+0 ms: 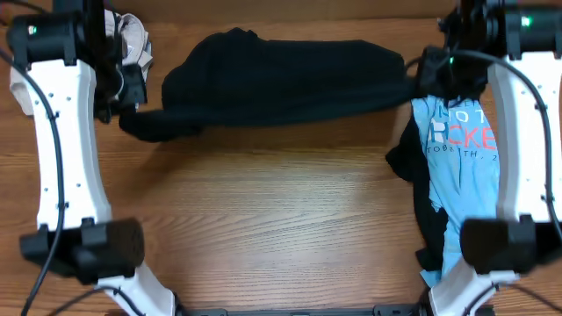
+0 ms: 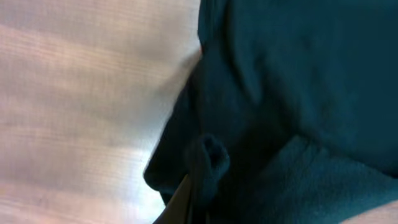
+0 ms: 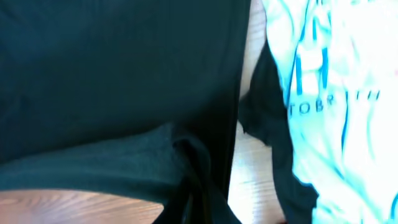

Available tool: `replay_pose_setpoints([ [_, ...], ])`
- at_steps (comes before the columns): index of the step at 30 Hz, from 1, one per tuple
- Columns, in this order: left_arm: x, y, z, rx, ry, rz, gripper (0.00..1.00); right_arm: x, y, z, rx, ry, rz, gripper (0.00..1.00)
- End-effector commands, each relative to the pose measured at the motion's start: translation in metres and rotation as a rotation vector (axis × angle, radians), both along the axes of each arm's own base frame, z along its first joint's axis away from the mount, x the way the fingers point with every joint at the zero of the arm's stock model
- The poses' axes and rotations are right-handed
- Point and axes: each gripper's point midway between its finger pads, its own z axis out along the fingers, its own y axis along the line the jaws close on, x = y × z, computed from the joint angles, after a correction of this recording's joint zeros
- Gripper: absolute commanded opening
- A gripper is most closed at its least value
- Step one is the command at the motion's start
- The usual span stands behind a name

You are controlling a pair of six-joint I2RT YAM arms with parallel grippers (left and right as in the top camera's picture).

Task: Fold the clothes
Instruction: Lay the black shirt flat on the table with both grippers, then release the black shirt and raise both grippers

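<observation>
Left tool (image 1: 126,110) and right tool (image 1: 428,81) are clenching opposite ends of the black garment (image 1: 281,79) held up above the desk (image 1: 263,219).

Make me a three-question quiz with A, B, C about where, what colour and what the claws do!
1. Where does the light blue T-shirt lie? A left side B right side C middle
2. The stretched garment's colour? A black B red C yellow
3. The left claw and right claw are? A both open B one open C both shut
Answers: B: it lies far to the right. A: it is plain black. C: each pinches an end of the stretched garment.
</observation>
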Motion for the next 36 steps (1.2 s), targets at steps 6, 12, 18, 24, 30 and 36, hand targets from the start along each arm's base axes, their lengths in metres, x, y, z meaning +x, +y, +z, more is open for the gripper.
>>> replay_pose_setpoints([
  [6,-0.076,-0.005,0.005,0.018,-0.018,0.06,0.04,-0.104,-0.001,-0.034,-0.01,0.026,-0.108,0.04],
  [12,-0.112,-0.009,-0.034,0.002,0.057,0.119,0.04,-0.172,-0.001,-0.079,0.017,0.134,-0.176,0.04],
  [18,-0.136,-0.008,-0.06,0.015,0.101,0.184,0.04,-0.195,-0.001,-0.087,0.031,0.13,-0.203,0.04],
  [24,-0.121,-0.006,-0.078,0.015,0.036,0.198,0.04,-0.172,-0.001,-0.087,0.037,0.066,-0.202,0.04],
  [30,-0.072,-0.002,-0.089,0.009,-0.121,0.196,0.04,-0.14,-0.003,-0.107,0.014,0.068,-0.208,0.04],
  [36,-0.035,0.002,-0.105,0.009,-0.195,0.195,0.04,-0.114,-0.007,-0.133,-0.027,0.102,-0.217,0.04],
])
